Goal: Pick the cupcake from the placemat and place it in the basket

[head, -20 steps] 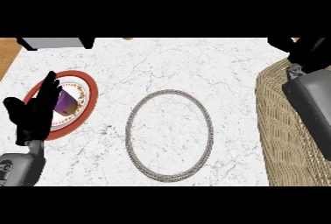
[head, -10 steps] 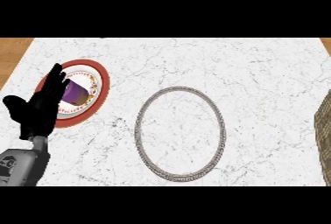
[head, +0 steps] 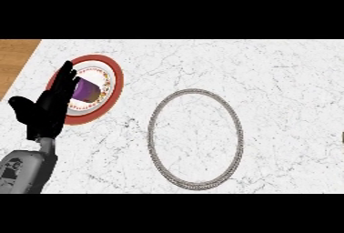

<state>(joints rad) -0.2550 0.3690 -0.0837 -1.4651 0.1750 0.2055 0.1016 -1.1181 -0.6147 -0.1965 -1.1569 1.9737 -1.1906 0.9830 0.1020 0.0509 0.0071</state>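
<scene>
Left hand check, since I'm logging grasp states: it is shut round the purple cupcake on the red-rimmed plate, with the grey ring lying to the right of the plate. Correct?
Not quite. The head view shows the left hand open, fingers straight, reaching over the plate's edge beside the purple cupcake, not shut round it. The grey ring does lie to the plate's right.

The white marble counter [head: 282, 82] carries a red-rimmed plate [head: 115, 77] at 9 o'clock and a grey ring [head: 156, 118] at centre.
</scene>
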